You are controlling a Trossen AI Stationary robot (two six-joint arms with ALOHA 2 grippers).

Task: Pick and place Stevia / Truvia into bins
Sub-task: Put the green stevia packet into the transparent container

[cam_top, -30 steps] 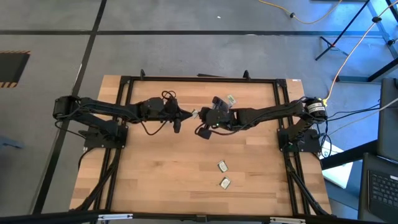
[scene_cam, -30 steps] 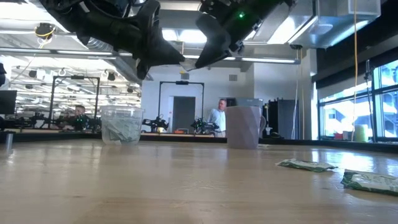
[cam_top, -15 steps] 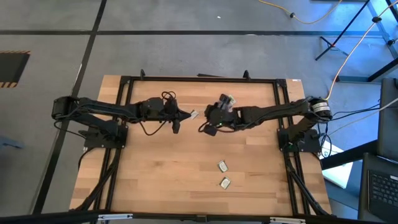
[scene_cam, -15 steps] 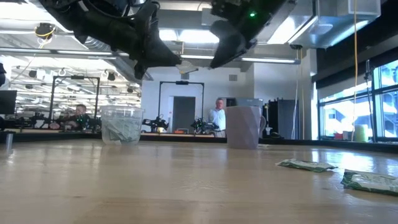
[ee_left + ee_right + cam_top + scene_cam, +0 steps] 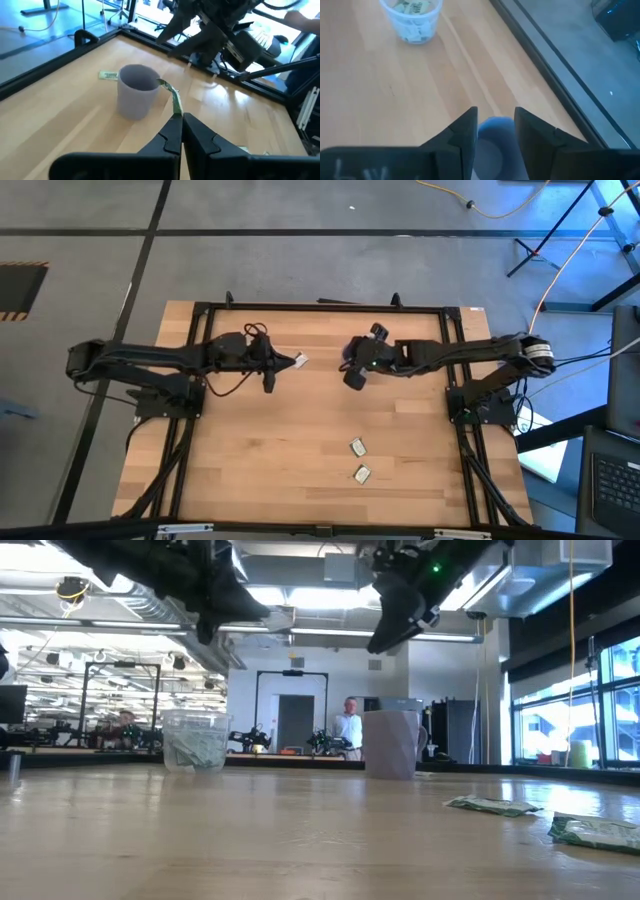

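My left gripper (image 5: 179, 116) hangs over the table's far middle (image 5: 292, 362), shut on a green-and-white packet (image 5: 173, 97). Beyond the gripper the purple-grey mug (image 5: 136, 92) stands upright on the table. My right gripper (image 5: 495, 112) is open and holds nothing. It hangs above the mug (image 5: 495, 145), to the right of the left gripper (image 5: 352, 375). The clear cup (image 5: 412, 17) stands farther left with several packets inside. Two packets (image 5: 358, 446) (image 5: 362, 473) lie flat toward the near side, and another (image 5: 109, 75) lies behind the mug. My left gripper pinches one end of the packet (image 5: 176, 111) between its two fingertips. The fingers come about level from the table's left. The packet sticks out past the tips toward the mug, lifted clear of the table.
A black frame (image 5: 320, 307) runs along the table's far edge and down both sides past the arm bases. Bare wood (image 5: 270, 450) spreads across the near left. In the low view, people and equipment show in the room beyond (image 5: 350, 728).
Both grippers met at the packet a second ago. My right gripper has opened, let go of it and drawn back toward the table's right and far side. My left gripper has kept the packet and carried it a little toward the left.
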